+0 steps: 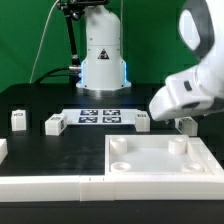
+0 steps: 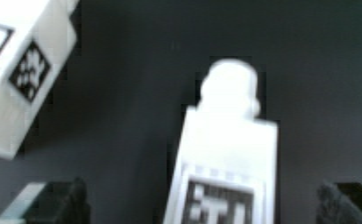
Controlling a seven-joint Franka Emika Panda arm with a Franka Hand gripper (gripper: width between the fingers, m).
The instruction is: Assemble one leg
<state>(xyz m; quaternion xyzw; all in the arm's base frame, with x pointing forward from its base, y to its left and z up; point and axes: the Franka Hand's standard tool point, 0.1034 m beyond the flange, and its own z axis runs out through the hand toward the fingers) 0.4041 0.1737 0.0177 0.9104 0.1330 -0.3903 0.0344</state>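
My fingers stand apart, 1 leg lying between them, ungripped. I judge this the grasp step: next, lower squarely and close.

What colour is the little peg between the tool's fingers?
White, with a black-and-white square tag; the wrist view shows the leg best.

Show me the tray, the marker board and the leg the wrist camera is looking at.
tray (image 1: 165,162): exterior view, its bare floor.
marker board (image 1: 101,116): exterior view, its middle.
leg (image 2: 222,140): wrist view, its white body.
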